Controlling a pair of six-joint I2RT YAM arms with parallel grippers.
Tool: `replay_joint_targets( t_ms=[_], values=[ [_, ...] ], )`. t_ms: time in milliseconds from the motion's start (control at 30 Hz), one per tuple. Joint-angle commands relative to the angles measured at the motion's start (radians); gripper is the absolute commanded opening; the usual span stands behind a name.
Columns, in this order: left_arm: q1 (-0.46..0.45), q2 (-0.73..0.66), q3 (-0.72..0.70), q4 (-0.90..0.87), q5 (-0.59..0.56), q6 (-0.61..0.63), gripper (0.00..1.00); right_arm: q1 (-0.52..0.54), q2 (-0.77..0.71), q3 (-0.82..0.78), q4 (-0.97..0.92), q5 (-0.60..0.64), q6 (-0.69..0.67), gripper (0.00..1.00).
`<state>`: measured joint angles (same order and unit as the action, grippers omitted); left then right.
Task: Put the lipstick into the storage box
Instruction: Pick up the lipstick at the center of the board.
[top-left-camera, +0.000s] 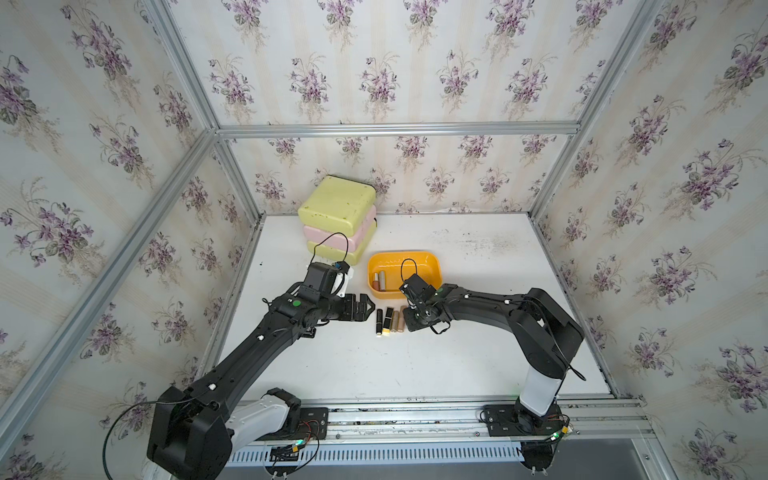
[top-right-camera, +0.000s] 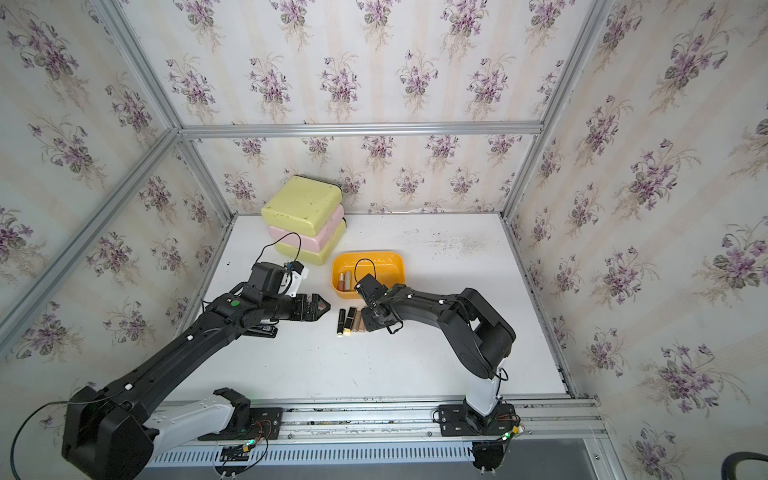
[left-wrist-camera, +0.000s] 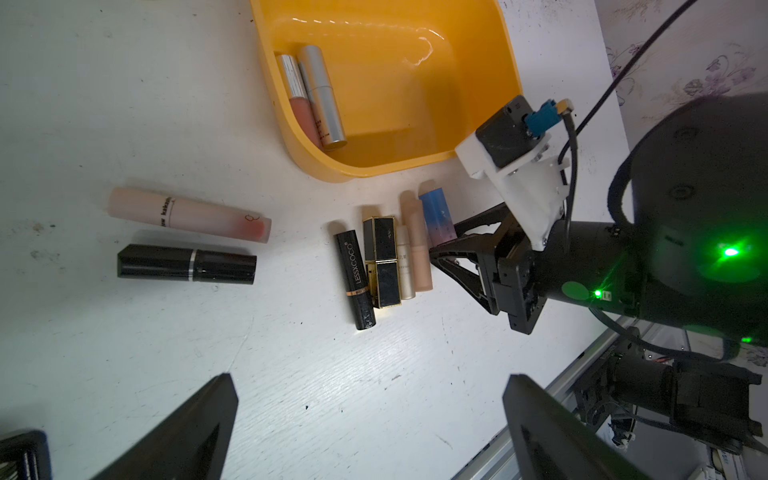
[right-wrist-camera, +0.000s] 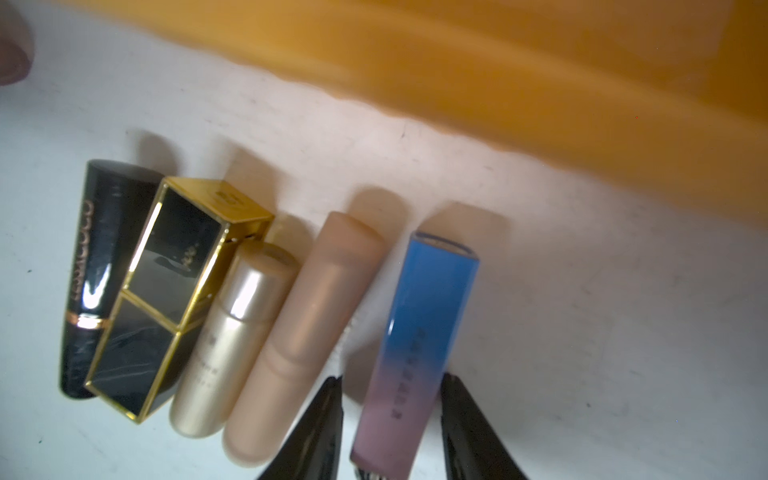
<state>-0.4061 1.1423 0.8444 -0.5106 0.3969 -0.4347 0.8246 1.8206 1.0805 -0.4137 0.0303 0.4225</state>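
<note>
Right gripper (right-wrist-camera: 390, 419): low over the table, jaws astride the blue lipstick (right-wrist-camera: 419, 332), grip unclear.
Left gripper (left-wrist-camera: 370, 419): jaws apart.
Storage box (left-wrist-camera: 415, 164): two lipsticks inside.

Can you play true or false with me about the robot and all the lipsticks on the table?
1. The orange-yellow storage box already has two tubes in it. True.
2. The right gripper has its fingers on either side of the blue-to-pink lipstick. True.
3. The left gripper is holding a lipstick. False: its jaws are wide open and empty.
4. The black LESSXCOCO lipstick is inside the storage box. False: it lies on the table, outside the box.
5. The stacked pale green and pink boxes have their lids off. False: they are closed.
</note>
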Motion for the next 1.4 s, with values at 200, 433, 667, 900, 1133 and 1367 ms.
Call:
replay_joint_targets(
  t_ms=[200,433,667,900,1133,1367],
  values=[
    [0.001,0.010,-0.006,0.039,0.013,-0.013,1.00,0.001,0.016,-0.014,-0.016,0.058,-0.007,0.29],
    [0.001,-0.005,-0.022,0.092,0.058,-0.041,1.00,0.000,-0.058,-0.055,-0.027,0.073,-0.011,0.18],
    [0.002,0.017,-0.034,0.247,0.181,-0.072,1.00,-0.086,-0.241,-0.158,0.034,-0.081,-0.058,0.18],
    [0.001,0.100,-0.018,0.520,0.359,-0.130,1.00,-0.324,-0.410,-0.235,0.245,-0.630,-0.082,0.18],
    [0.002,0.243,0.023,0.920,0.556,-0.314,1.00,-0.448,-0.483,-0.261,0.551,-1.045,0.090,0.18],
    [-0.035,0.347,0.106,1.091,0.609,-0.406,0.99,-0.458,-0.498,-0.294,0.819,-1.166,0.288,0.18]
  ],
)
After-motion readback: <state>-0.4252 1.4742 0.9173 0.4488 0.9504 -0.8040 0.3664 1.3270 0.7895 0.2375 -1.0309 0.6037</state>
